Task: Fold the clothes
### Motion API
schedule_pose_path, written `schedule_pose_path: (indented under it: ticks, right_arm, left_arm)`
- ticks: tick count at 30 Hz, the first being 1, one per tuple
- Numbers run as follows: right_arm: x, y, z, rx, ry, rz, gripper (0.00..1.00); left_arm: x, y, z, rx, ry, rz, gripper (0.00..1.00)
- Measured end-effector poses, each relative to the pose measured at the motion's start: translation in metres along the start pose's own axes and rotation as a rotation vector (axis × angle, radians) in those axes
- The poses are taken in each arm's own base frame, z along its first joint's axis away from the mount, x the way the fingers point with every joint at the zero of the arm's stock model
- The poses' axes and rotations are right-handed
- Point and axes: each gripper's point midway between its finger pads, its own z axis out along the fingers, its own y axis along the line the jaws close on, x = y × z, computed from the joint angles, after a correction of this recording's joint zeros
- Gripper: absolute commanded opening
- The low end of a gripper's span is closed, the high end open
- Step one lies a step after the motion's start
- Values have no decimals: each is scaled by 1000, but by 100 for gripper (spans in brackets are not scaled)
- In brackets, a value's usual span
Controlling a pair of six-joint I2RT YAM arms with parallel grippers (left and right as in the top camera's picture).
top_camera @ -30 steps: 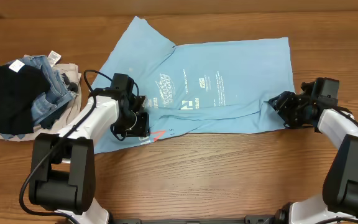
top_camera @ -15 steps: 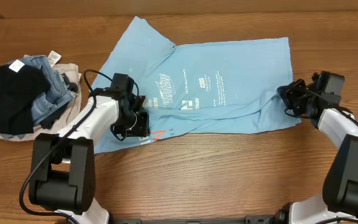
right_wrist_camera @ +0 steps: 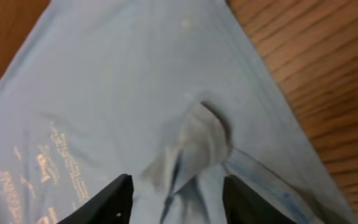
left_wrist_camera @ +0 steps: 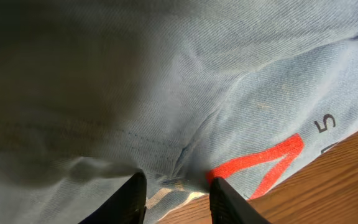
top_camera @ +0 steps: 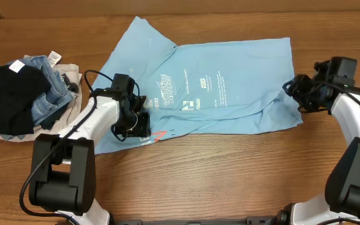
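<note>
- My left hand (top_camera: 137,120) was part open at the near edge of the T-shirt (top_camera: 230,75), at about seven o'clock on the cloth.
- My right hand (top_camera: 294,94) stood apart, empty, over the three-o'clock edge, a raised pucker between its fingers (right_wrist_camera: 114,199).
- The step, I judged, was gripping both ends; next the right had to close there.
- The shirt lay flat on the bench (top_camera: 217,175), long axis nine to three, one sleeve toward eleven.

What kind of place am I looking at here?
Probably a robot lab or test bench, not a home: two robot arms mounted at a bare wooden table, a light-blue T-shirt spread out for folding, and a pile of other clothes waiting.
</note>
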Motion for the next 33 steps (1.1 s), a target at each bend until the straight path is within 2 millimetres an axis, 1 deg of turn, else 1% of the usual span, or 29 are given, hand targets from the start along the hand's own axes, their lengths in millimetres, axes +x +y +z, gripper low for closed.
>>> schedule_pose_path:
  ticks: [2,4,6,8,9,11,12,14,16,22,24,26,30,33]
  right_arm:
    - [5,-6,7,10,27,20,66]
    - [13,-10,20,2,73,67,72]
    - [23,-11,33,-26,127,137,73]
    - [29,-6,39,-62,162,202,72]
    - [30,-4,39,-74,171,232,69]
    - [28,0,39,-91,169,279,49]
    - [26,1,40,-92,161,295,43]
    - [18,2,41,-94,129,305,22]
    - [13,1,43,-78,102,306,5]
    - [12,0,44,-51,86,279,4]
    - [13,-3,42,-27,97,257,4]
    - [8,-5,36,7,96,225,4]
    - [-23,-8,13,122,39,114,4]
    - [-39,-10,-2,186,4,61,4]
  left_arm:
    - [-1,0,0,0,-3,1,37]
    - [-1,0,0,1,-4,1,37]
    - [-1,0,0,0,-4,1,37]
    - [-1,0,0,0,-4,1,38]
    - [-1,0,0,1,-4,1,38]
    - [-1,0,0,1,-4,1,37]
    - [-1,0,0,0,-4,1,37]
    - [-1,0,0,1,-4,1,37]
    - [-1,0,0,1,-4,1,37]
    - [-1,-1,0,4,-4,1,37]
    - [-1,-1,0,4,-4,1,37]
    - [-1,-1,0,5,-4,1,37]
    - [-1,-1,0,5,-4,1,37]
    - [-1,-1,0,5,-5,2,37]
